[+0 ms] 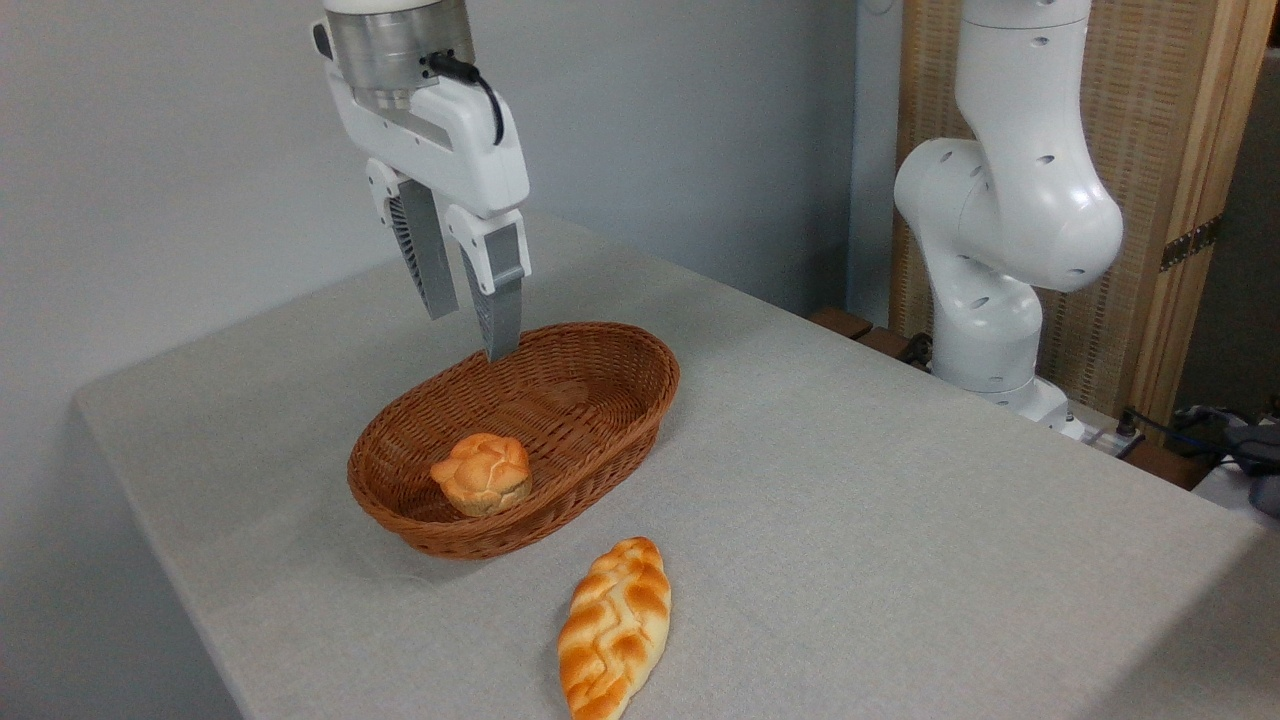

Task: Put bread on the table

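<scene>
Plainly, the bread (pixel 615 628) lies flat on the table (pixel 900 520), on the grey cloth just in front of the wicker basket (pixel 600 400), apart from its rim and angled with one tapered end toward the basket and the other toward the near edge; nothing touches it. The gripper (pixel 468 328) hangs well above, over the far end of the basket, its two fingers parted with a clear gap and nothing between them; it is empty. A small round bun (pixel 482 473) sits inside the basket at its near end, untouched.

Judged from this layout, the placing looks done, and what is left is to clear away cleanly; doing that well would mean keeping the fingers high enough to pass the basket rim, avoiding any drop toward the bun, and moving off without sweeping across the loaf. The loaf rests stably on its broad underside, so it should not roll; its near tip, though, lies close to the picture's lower edge, and how near that is to the table's edge cannot be told. The arm's base (pixel 1000 300) stands at the table's far right side, well clear.
</scene>
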